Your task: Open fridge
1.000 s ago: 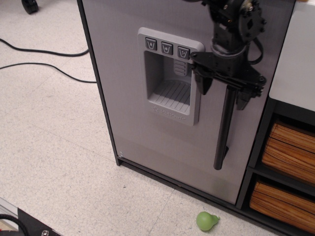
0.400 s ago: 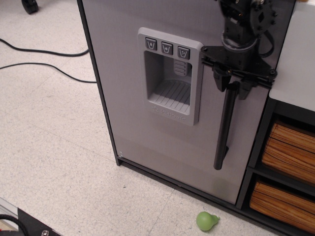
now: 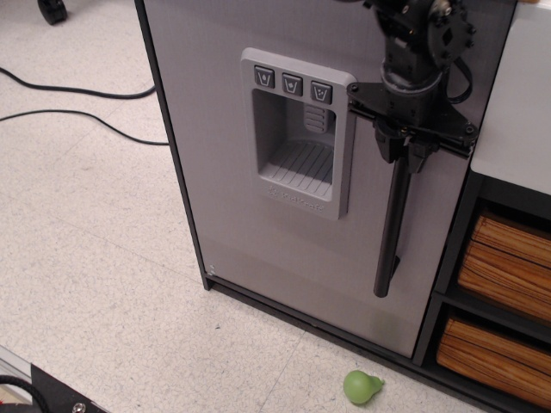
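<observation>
The fridge (image 3: 219,181) fills the middle of the view, its flat grey door lying flush in the black frame. The recessed three-button dispenser panel (image 3: 297,138) is at the door's centre. The long black bar handle (image 3: 390,241) runs down the door's right side. My black gripper (image 3: 402,153) comes in from the top right and sits at the handle's upper end. Its two fingers are drawn in against either side of the bar, shut on it. The fridge interior is hidden.
A white-topped black shelf unit (image 3: 516,112) with brown wood-grain drawers (image 3: 508,267) stands tight against the fridge's right side. A small green pear-shaped object (image 3: 362,387) lies on the floor in front. Black cables (image 3: 77,90) run across the floor at the left.
The gripper moved right onto the top of the handle, straightened, and its fingers narrowed from wide open to closed around the bar. The door has not moved.
</observation>
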Available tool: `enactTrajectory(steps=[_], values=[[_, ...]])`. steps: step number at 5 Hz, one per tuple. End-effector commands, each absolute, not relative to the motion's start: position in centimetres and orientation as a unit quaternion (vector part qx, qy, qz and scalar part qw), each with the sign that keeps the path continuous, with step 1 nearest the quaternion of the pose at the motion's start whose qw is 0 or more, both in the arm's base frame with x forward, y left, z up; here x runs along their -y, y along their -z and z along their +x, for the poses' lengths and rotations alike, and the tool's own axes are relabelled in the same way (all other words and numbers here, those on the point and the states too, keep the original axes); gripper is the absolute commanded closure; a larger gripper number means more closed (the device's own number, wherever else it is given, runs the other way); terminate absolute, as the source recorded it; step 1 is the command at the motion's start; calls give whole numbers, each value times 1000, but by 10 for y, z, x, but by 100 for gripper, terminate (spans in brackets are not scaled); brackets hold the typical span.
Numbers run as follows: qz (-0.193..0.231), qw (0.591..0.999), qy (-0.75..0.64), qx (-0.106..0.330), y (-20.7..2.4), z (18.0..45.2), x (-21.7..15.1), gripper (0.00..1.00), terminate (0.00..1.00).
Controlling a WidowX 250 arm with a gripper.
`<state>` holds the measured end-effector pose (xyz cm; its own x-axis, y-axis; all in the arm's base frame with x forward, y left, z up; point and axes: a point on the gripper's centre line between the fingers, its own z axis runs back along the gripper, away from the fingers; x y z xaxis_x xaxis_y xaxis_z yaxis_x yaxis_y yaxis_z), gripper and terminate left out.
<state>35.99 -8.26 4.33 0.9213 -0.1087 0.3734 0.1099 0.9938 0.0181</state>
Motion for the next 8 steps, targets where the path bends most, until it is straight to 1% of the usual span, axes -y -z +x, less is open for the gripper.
enactTrajectory(steps=[1, 2, 3, 4, 5, 6, 7, 8], values=[[-4, 977, 80, 197, -61, 317, 59, 100, 0], [-14, 978, 87, 189, -57, 300, 41, 100, 0], [-10, 979, 93, 178, -55, 286, 27, 100, 0], [-8, 988, 86, 132, -51, 272, 20, 0, 0], [-34, 989, 136, 56, -25, 250, 38, 0, 0], [-8, 984, 165, 66, -7, 233, 64, 0, 0], [-13, 977, 199, 75, -5, 213, 72, 0, 0], [-20, 968, 233, 88, 3, 193, 91, 0, 0]])
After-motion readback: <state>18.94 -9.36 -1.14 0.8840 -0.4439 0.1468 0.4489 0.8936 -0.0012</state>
